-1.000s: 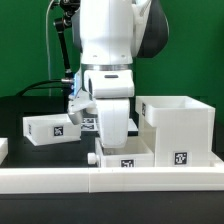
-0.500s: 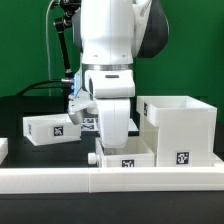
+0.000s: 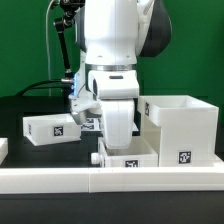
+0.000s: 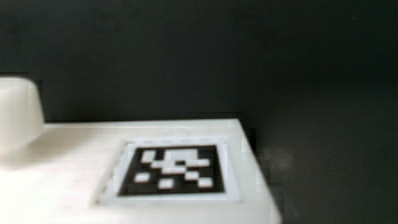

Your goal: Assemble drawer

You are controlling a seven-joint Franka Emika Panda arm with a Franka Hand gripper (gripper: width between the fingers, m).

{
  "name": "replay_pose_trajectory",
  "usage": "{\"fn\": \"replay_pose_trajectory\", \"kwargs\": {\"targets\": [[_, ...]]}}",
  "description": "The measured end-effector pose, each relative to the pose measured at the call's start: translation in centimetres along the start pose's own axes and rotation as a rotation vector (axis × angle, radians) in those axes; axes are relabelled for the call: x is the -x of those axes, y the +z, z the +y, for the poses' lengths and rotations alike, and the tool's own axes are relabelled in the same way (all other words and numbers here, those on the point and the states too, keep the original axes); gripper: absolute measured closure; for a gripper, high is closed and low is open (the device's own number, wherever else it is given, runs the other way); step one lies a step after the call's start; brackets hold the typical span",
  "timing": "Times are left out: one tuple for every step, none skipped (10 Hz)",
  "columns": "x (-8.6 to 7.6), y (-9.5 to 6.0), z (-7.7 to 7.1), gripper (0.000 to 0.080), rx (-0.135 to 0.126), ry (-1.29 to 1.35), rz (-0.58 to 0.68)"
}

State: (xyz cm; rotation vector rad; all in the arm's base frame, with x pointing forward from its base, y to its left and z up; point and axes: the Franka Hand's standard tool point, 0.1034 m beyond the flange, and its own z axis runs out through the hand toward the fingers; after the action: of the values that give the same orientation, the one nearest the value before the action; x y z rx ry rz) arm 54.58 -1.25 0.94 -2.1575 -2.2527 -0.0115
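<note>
The large boxy housing (image 3: 180, 125) stands at the exterior view's right, just behind the front rail. One small open-top tray (image 3: 130, 160) sits right beside it on its left, tag facing front, knob on its left side. My gripper (image 3: 120, 146) reaches straight down into this tray and holds its wall; the fingertips are hidden behind the tray. The second small tray (image 3: 50, 128) stands apart at the left. The wrist view shows only a white surface with a black-and-white tag (image 4: 175, 170), blurred and very close, a white rounded part (image 4: 15, 115) and the dark table top; no fingers show there.
A long low white rail (image 3: 110, 180) runs along the front edge. The marker board (image 3: 88, 122) lies behind the arm, mostly hidden. A small white piece (image 3: 3, 150) shows at the far left edge. Cables hang at the back.
My gripper and the small tray under it have shifted slightly to the exterior view's right, along with the housing. The left tray has not moved.
</note>
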Motion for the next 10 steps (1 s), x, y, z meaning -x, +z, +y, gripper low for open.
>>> {"fn": "replay_pose_trajectory", "kwargs": {"targets": [[0.01,0.0,0.0,0.0758,0.0,0.0,0.0],[0.01,0.01,-0.01,0.0758,0.001,-0.004,0.0],[-0.01,0.03,0.03,0.0758,0.008,-0.018,0.0],[-0.02,0.03,0.03,0.0758,0.009,-0.035,-0.002],[-0.02,0.03,0.04,0.0758,0.01,-0.06,-0.004],[0.11,0.04,0.01,0.0758,0.009,-0.063,-0.004],[0.23,0.04,-0.01,0.0758,0.008,-0.059,-0.004],[0.22,0.04,-0.01,0.0758,0.008,-0.055,-0.004],[0.05,0.03,0.02,0.0758,0.009,-0.051,-0.004],[0.08,0.03,0.01,0.0758,0.009,-0.05,-0.004]]}}
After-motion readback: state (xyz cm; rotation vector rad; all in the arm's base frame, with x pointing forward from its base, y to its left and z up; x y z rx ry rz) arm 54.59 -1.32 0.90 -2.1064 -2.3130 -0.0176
